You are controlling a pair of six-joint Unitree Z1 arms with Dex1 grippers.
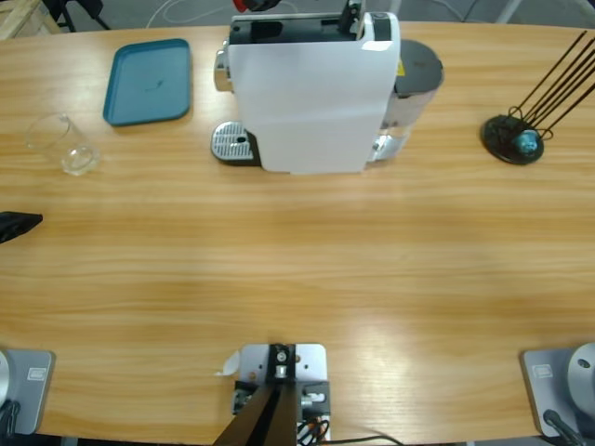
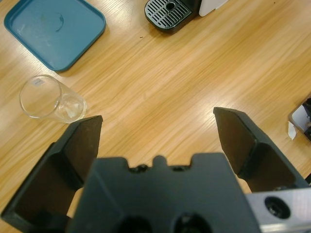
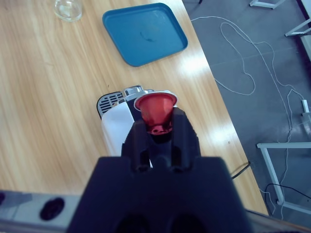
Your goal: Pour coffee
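Capsule [image 3: 155,112] pinched in right hand [image 3: 158,130] above coffee machine [image 3: 116,133]; left hand [image 2: 158,133] wide beside empty glass [image 2: 48,99] on surface [image 2: 170,87]; no coffee visible; seat capsule squarely, likely

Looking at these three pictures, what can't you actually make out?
- Right gripper, holding the red coffee capsule: cut off by the high view's top edge.
- Big white coffee machine: its capsule slot, hidden by the gripper in the right wrist view.
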